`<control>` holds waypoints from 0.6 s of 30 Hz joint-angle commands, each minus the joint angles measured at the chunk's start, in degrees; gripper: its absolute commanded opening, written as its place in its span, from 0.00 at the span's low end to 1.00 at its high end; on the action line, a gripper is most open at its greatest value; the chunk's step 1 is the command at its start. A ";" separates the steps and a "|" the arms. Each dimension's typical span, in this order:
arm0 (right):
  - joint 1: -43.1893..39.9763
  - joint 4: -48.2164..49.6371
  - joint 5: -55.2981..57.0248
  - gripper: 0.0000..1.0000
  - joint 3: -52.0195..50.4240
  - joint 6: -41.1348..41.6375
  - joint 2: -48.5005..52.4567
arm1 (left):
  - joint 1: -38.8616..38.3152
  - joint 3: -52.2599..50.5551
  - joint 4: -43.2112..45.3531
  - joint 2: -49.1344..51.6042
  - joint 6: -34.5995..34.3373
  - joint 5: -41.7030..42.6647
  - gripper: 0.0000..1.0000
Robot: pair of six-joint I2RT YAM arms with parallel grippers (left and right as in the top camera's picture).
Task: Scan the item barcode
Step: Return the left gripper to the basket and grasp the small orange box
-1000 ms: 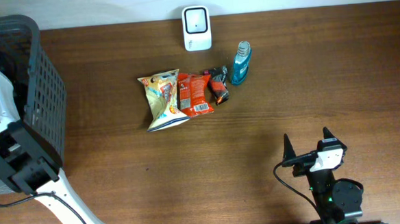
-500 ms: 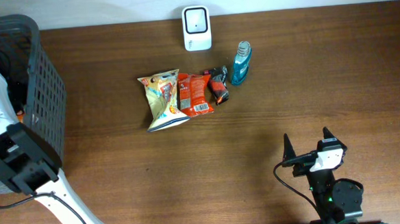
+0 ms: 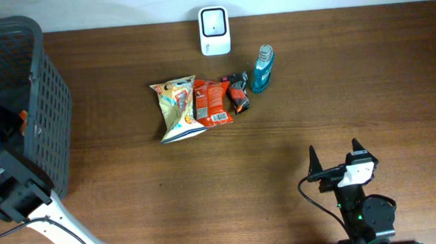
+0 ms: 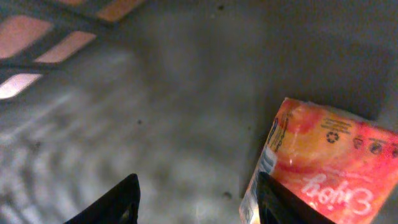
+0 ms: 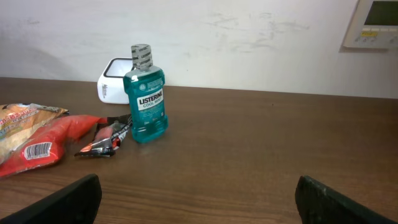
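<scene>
Down on the basket (image 3: 49, 108) floor, an orange packet (image 4: 329, 168) lies beside the left gripper (image 4: 198, 196), jaws partly spread, empty. Right gripper (image 3: 334, 155) gapes empty at the bench (image 3: 279, 149) near edge.

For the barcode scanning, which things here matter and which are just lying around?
Job: white scanner, yellow snack bag, red packet, small dark wrapper, mouthwash bottle, grey basket, orange packet inside the basket.
Lying about: wall panel.
</scene>
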 commanded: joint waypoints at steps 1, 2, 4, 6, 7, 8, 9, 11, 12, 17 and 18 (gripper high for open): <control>-0.39 -0.22 0.28 0.98 -0.42 -0.15 -0.33 | -0.24 -1.49 1.90 1.09 4.59 6.25 0.58; -0.39 -0.22 0.28 0.98 -0.42 -0.15 -0.33 | -0.26 -1.49 2.34 1.09 4.59 7.34 0.59; -0.39 -0.22 0.28 0.98 -0.42 -0.15 -0.33 | -0.31 -1.49 3.52 1.09 5.40 10.69 0.60; -0.39 -0.22 0.28 0.98 -0.42 -0.15 -0.33 | -0.31 -1.49 4.00 1.09 6.43 12.02 0.63; -0.39 -0.22 0.28 0.98 -0.42 -0.15 -0.33 | -0.31 -1.49 4.02 1.09 6.43 11.96 0.64; -0.39 -0.22 0.28 0.98 -0.42 -0.15 -0.33 | -0.31 -1.49 3.98 1.09 6.45 11.96 0.65; -0.39 -0.22 0.28 0.98 -0.42 -0.15 -0.33 | -0.31 -1.49 3.87 1.09 6.45 11.93 0.65; -0.39 -0.22 0.28 0.98 -0.42 -0.15 -0.33 | -0.09 -1.46 3.30 1.05 7.21 11.91 0.64; -0.39 -0.22 0.28 0.98 -0.42 -0.15 -0.33 | 0.09 -1.40 3.04 0.85 7.54 11.91 0.65; -0.39 -0.22 0.28 0.98 -0.42 -0.15 -0.33 | 1.20 -1.40 2.95 -2.56 7.52 14.05 0.66; -0.39 -0.22 0.28 0.98 -0.42 -0.15 -0.33 | 1.20 -1.40 3.19 -3.34 7.52 14.71 0.66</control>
